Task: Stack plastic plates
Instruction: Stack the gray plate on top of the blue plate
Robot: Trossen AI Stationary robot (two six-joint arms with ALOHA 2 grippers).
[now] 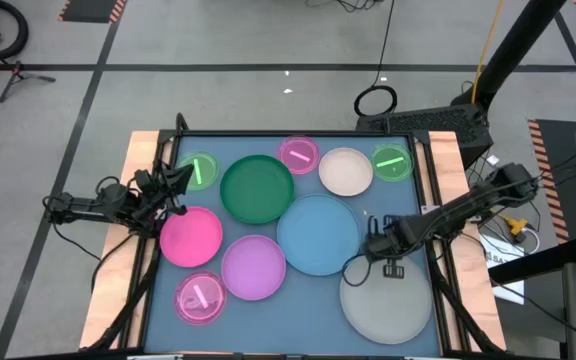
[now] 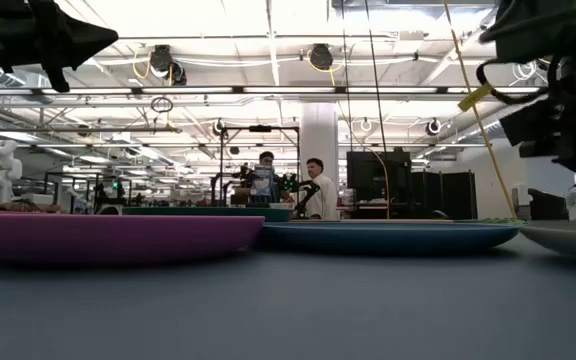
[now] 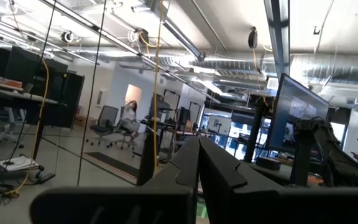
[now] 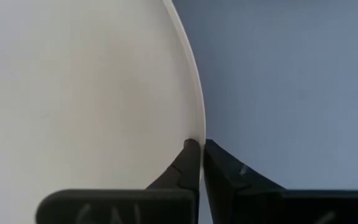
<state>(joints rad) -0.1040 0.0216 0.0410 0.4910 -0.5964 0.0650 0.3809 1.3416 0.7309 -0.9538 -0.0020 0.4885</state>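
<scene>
Ten plastic plates lie flat on the blue table top: small green (image 1: 200, 170), dark green (image 1: 256, 188), small pink (image 1: 298, 153), cream (image 1: 345, 171), a second small green (image 1: 392, 162), pink (image 1: 190, 236), lilac (image 1: 253, 266), a second small pink (image 1: 200, 297), blue (image 1: 318, 232) and white-grey (image 1: 388, 300). My right gripper (image 1: 368, 250) points down at the white-grey plate's far-left rim and is shut on it. My left gripper (image 1: 178, 180) hovers shut above the table's left side, near the small green plate, and touches nothing. My right gripper pinches the white-grey plate's rim (image 4: 199, 118) between its two fingertips, one finger (image 4: 188, 158) over the plate's inner face and the other outside the edge. It comes from above, pointing down. In the low view the plate (image 2: 573, 238) seems to lie on the table.
The blue plate's edge lies close beside my right gripper. Plates cover most of the table top; bare blue surface (image 1: 298, 320) shows along the near edge. Wooden rails (image 1: 128, 230) run down the left and right sides. People stand far off in the room behind the table.
</scene>
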